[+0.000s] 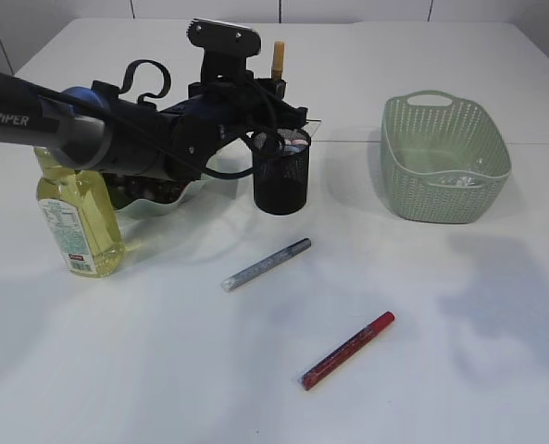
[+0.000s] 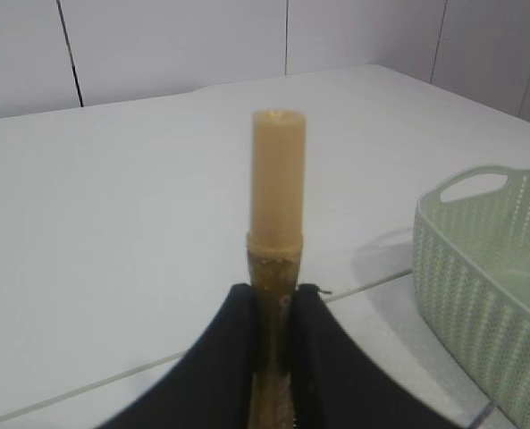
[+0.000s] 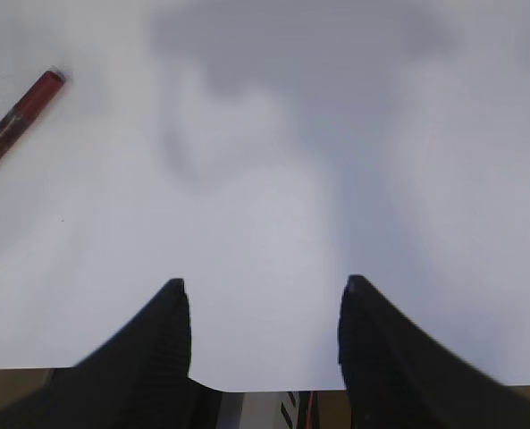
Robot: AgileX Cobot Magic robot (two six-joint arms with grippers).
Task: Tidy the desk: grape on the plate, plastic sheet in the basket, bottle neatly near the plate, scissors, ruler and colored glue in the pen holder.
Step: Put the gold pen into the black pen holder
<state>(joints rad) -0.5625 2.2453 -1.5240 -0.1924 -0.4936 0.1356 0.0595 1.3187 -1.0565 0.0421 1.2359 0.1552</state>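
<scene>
Gold glue pen (image 2: 277, 192), clamped upright in the left gripper (image 2: 275, 335) at upper centre, should descend straight into the pen holder (image 1: 281, 182); right gripper (image 3: 263, 308) hangs released.

Exterior: high slant over table (image 1: 163, 370). Wrist views close; left shares basket (image 1: 445, 157), right red pen (image 3: 19, 116).

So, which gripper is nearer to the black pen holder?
Left. The left gripper, shut on a gold glue pen, hovers just above the pen holder. The right gripper is open over bare table near the red pen.
</scene>
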